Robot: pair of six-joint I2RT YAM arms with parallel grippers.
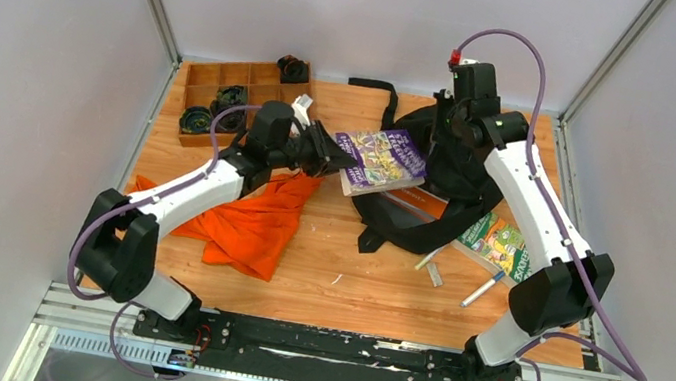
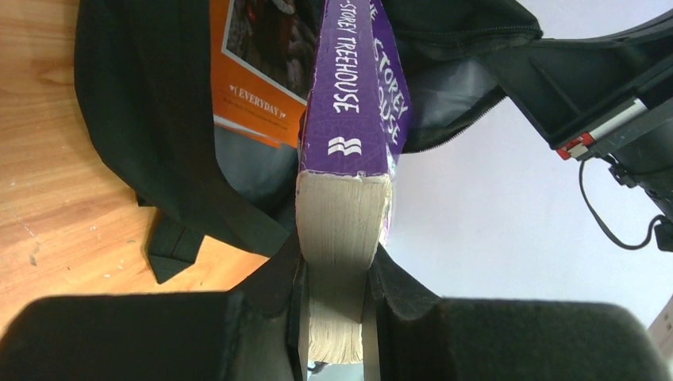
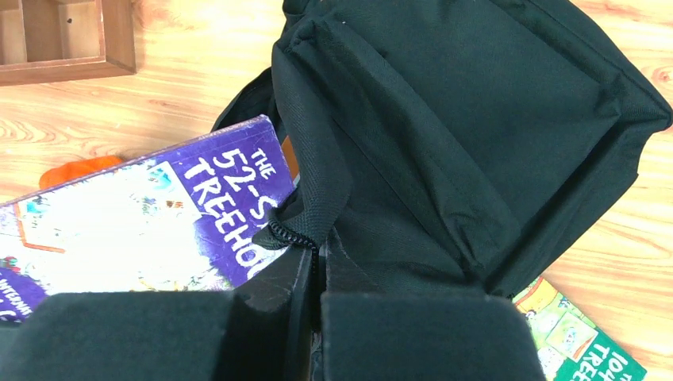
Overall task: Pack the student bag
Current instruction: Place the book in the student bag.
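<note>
Purple paperback [image 2: 349,119] sits pinched in our left claw [image 2: 337,292], while our right claw [image 3: 316,270] nips the zip edge [image 3: 287,234] of the student bag [image 3: 476,143], which lies on the worktop's [image 1: 340,282] right half. Should that fabric slip, we expect the bag to sag shut and the paperback to snag.

White arms [image 1: 197,192], black joints [image 1: 558,284], purple cables [image 1: 523,39]

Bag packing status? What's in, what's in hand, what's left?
Done: orange book looks partly inside the student bag. In hand: left jaws clamp the purple book, its far end at the opening; right jaws are shut on the zipper edge, holding it open. Left: green book and pens lie on the table.
</note>
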